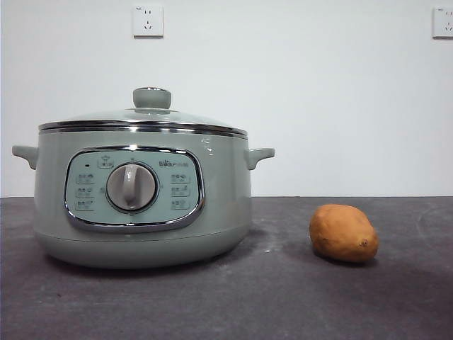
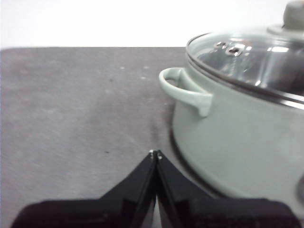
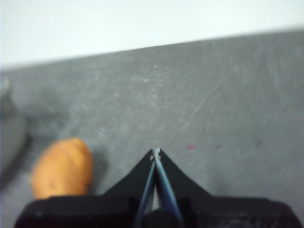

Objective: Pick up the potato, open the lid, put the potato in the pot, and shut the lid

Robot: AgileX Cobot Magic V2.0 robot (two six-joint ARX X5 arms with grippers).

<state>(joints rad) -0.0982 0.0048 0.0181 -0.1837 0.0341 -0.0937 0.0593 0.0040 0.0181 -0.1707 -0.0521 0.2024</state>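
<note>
The sage-green pot stands on the dark table at the left of the front view, its dial facing me. The glass lid with its green knob sits closed on it. The orange-brown potato lies on the table to the right of the pot, apart from it. My left gripper is shut and empty, above the table beside the pot's side handle. My right gripper is shut and empty, above the table a little way from the potato. Neither gripper shows in the front view.
The dark grey table runs across the front view, with a white wall behind it. Two wall sockets sit high on the wall. The pot's edge shows blurred in the right wrist view.
</note>
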